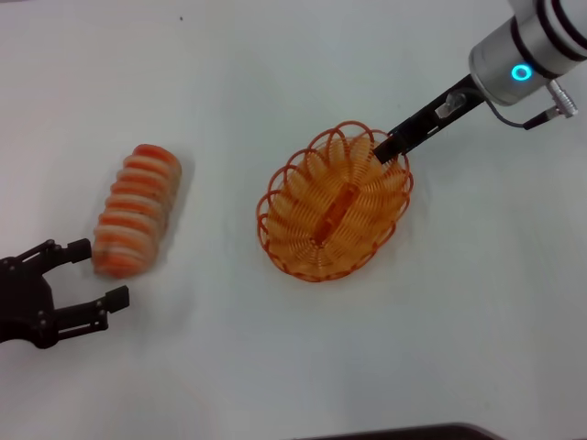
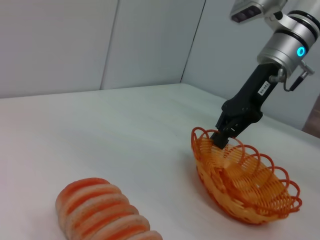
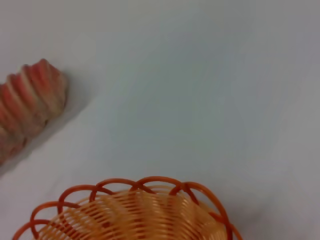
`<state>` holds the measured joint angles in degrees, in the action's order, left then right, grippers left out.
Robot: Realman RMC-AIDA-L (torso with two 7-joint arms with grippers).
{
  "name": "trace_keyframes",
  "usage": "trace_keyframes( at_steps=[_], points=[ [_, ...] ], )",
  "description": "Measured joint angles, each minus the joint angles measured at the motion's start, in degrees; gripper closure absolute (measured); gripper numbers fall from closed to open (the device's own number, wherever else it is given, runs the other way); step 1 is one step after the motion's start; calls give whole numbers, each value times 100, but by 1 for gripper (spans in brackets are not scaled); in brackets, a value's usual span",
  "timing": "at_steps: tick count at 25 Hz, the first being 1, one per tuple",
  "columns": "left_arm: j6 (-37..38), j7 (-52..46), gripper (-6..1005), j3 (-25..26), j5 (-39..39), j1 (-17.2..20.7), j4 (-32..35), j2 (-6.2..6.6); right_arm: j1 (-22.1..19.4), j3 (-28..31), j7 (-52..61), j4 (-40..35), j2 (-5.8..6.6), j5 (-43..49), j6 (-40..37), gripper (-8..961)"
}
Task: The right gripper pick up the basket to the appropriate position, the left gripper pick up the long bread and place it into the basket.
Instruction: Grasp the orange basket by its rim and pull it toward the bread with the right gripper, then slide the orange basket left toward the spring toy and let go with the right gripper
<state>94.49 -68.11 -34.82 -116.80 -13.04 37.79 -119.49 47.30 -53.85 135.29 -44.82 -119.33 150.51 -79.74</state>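
Note:
The long bread (image 1: 138, 211), striped orange-red and beige, lies on the white table at the left. It also shows in the left wrist view (image 2: 102, 212) and the right wrist view (image 3: 30, 100). My left gripper (image 1: 99, 272) is open just in front of the bread's near end, not touching it. The orange wire basket (image 1: 335, 206) sits in the middle of the table and is empty. It also shows in the left wrist view (image 2: 245, 185) and the right wrist view (image 3: 135, 215). My right gripper (image 1: 387, 149) is shut on the basket's far right rim, as the left wrist view (image 2: 222, 137) also shows.
The white table (image 1: 275, 367) is bare around the bread and the basket. A dark edge (image 1: 413, 431) runs along the table's front. Grey wall panels (image 2: 100, 45) stand behind the table.

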Motion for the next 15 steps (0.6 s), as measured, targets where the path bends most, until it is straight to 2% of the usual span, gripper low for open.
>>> trace_keyframes(
  at_steps=[8,12,15],
  points=[
    [-21,1,64,186,14,-39,31,-92,-141,1024,362,166,172,-467,-521,865],
    [-23,67,64,383,18,-62,43,-130,-204,1223,915,366,250,-652,-461,870],
    [-27,220,64,498,18,-71,45,-140,-237,1319,1312,419,235,-669,-432,877]
  ],
)
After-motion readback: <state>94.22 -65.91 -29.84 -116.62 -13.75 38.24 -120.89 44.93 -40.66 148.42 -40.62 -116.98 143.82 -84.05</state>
